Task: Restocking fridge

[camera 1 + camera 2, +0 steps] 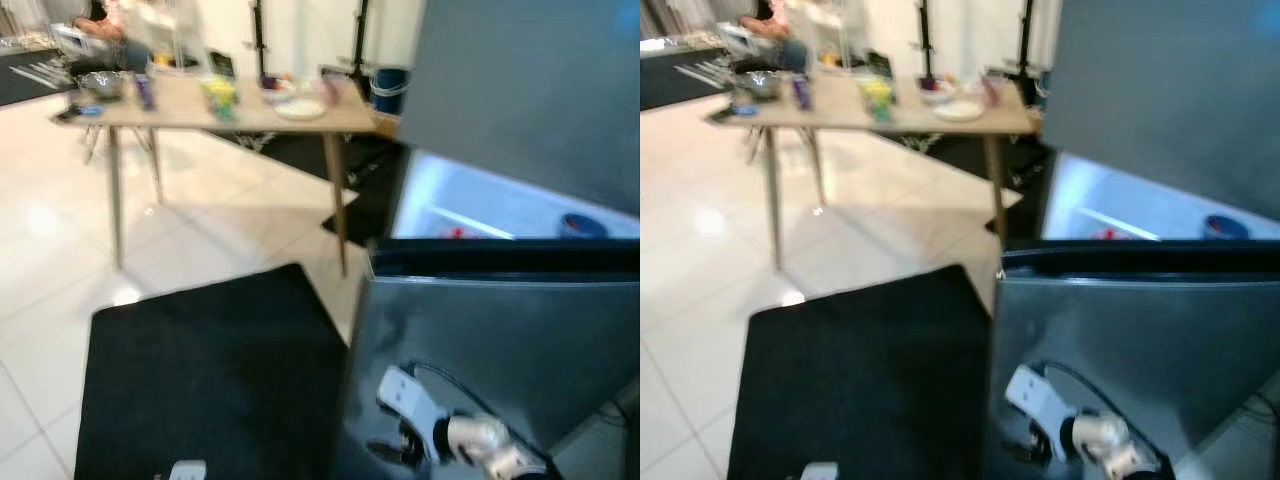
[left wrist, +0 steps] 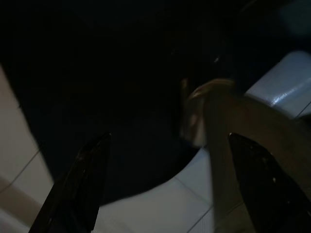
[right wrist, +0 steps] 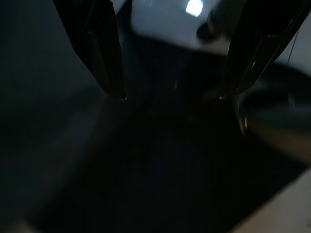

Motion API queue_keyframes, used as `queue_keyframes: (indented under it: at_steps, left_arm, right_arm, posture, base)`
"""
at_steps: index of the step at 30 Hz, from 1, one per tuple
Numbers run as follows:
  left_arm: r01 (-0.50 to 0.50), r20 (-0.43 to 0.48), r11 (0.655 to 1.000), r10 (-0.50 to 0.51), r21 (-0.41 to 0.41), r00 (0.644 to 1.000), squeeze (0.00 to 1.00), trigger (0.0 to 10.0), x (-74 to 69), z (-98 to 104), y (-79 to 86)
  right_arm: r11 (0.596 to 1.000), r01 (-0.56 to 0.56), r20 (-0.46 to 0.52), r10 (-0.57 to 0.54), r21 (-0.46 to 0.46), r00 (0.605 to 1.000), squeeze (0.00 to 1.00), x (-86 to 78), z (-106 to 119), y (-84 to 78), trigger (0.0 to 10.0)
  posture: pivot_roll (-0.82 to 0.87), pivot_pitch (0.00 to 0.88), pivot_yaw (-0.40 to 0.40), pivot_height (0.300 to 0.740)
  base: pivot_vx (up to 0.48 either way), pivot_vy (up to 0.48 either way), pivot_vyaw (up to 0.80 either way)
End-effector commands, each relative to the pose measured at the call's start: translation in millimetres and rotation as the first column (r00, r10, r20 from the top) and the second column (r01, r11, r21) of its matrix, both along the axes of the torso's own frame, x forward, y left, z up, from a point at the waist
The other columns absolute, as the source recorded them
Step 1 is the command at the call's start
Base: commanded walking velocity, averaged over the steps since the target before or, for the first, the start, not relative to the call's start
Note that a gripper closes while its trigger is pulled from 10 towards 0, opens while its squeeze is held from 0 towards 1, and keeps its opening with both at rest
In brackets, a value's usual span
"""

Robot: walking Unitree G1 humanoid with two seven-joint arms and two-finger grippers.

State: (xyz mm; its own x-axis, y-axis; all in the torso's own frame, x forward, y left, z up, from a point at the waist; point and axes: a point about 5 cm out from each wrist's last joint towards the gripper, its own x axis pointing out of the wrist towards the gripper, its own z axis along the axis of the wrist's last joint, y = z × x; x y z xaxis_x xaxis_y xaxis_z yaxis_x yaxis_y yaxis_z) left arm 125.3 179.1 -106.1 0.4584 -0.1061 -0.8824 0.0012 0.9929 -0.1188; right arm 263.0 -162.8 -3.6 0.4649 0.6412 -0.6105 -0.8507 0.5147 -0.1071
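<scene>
The grey steel fridge [image 1: 500, 330] stands at the right, its lower door [image 1: 520, 90] swung ajar. Through the gap I see the lit white interior [image 1: 480, 205], with something red [image 1: 455, 233] and something blue [image 1: 582, 225] inside. My right arm [image 1: 450, 430] is low in front of the fridge's lower panel. My right gripper [image 3: 170, 97] is open with nothing between its fingers, facing a dark surface. My left gripper [image 2: 170, 138] hangs open over the black mat and white tiles. On the wooden table [image 1: 330, 122] at the back lie a yellowish item [image 1: 220, 95] and a white plate [image 1: 300, 108].
A black mat [image 1: 210, 370] covers the tiled floor before the fridge. A metal bowl [image 1: 100, 82] and a purple item [image 1: 145, 92] also sit on the table. A blue bin [image 1: 388, 88] stands behind it. A person [image 1: 100, 20] sits at the far back left.
</scene>
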Motion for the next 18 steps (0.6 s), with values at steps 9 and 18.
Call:
queue_keyframes:
  at_steps: [9,18]
  left_arm:
    - [0.025,-0.053,1.0,-0.026,-0.017,0.998,0.0,10.0,-12.0,-4.8,-8.5]
    - [0.043,-0.044,0.999,-0.044,-0.024,0.998,0.0,10.0,-10.9,-4.4,-10.2]
  right_arm:
    - [1.0,-0.003,-0.025,0.003,-0.03,1.0,0.0,-4.8,-5.1,-7.2,10.0]
    - [1.0,-0.006,-0.018,0.005,-0.031,1.0,0.0,-3.7,-4.5,-6.8,10.0]
  posture:
    - [-0.06,0.023,-0.023,0.74]
    - [-0.07,0.024,-0.023,0.74]
  base:
    - [0.0,0.0,0.0]
    - [0.0,0.0,0.0]
